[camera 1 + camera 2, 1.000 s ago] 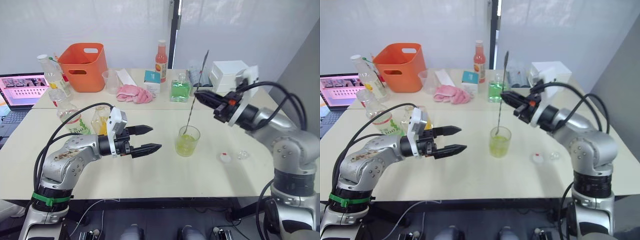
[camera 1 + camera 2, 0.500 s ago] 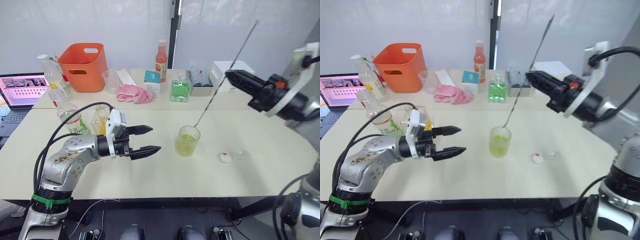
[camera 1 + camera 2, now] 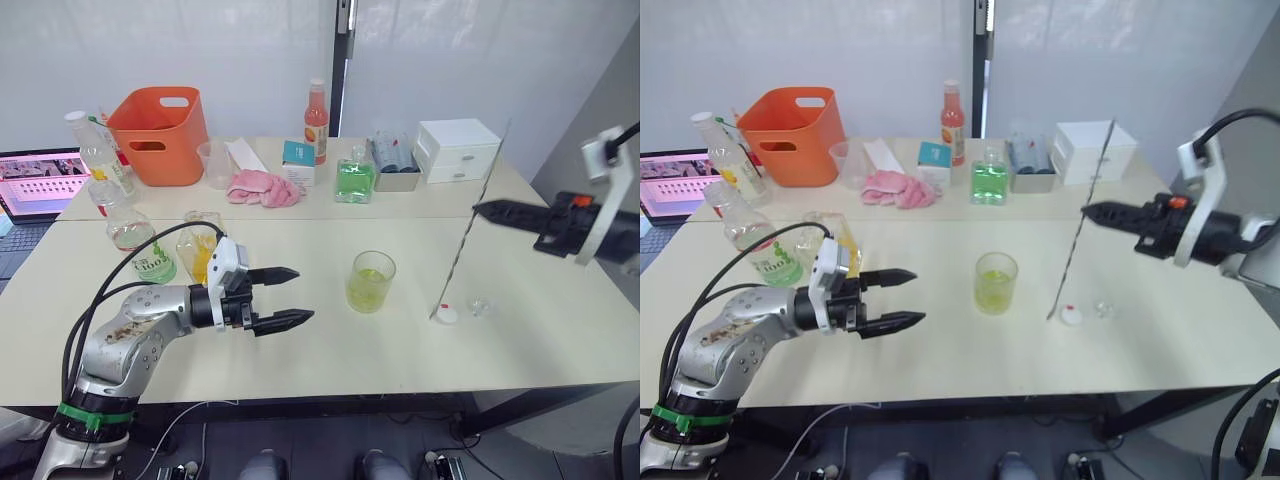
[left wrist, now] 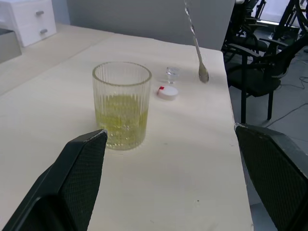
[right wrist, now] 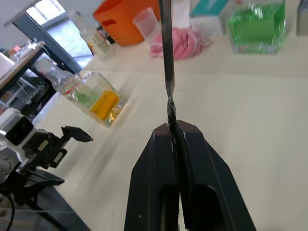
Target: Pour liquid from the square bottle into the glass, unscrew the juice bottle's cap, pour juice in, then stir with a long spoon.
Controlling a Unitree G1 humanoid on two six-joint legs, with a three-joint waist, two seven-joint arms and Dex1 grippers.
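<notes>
Two grippers are working over the pale table [image 3: 330, 360]: the left gripper [image 3: 285, 296] is hovering low with its black fingers spread and nothing between them, pointing toward the glass [image 3: 371, 282], which is standing near the table's middle, holding yellow-green liquid, with bare tabletop all around it. The right gripper [image 3: 482, 211] is pinching the long spoon [image 3: 467, 239] part-way along its twisted shaft, fingers pressed together on it; the spoon is hanging nearly upright with its small bowl low beside the juice bottle's cap [image 3: 447, 315], white with a red mark, lying near the table's right front edge next to a tiny clear object too small to make out. At the left, the juice bottle [image 3: 135, 246] is wearing a green-and-white label whose print I cannot read with certainty, and the square bottle [image 3: 203, 248] with yellow-orange liquid is sitting just beside it, partly covered by the left arm's cable. Along the back are standing an orange basket [image 3: 158, 135], a pink cloth [image 3: 262, 187], a tall orange-red bottle [image 3: 316, 110], a square bottle of green liquid [image 3: 354, 179] and white drawers [image 3: 458, 150]. At the far left, a laptop [image 3: 38, 183] is being cut off by the frame.
</notes>
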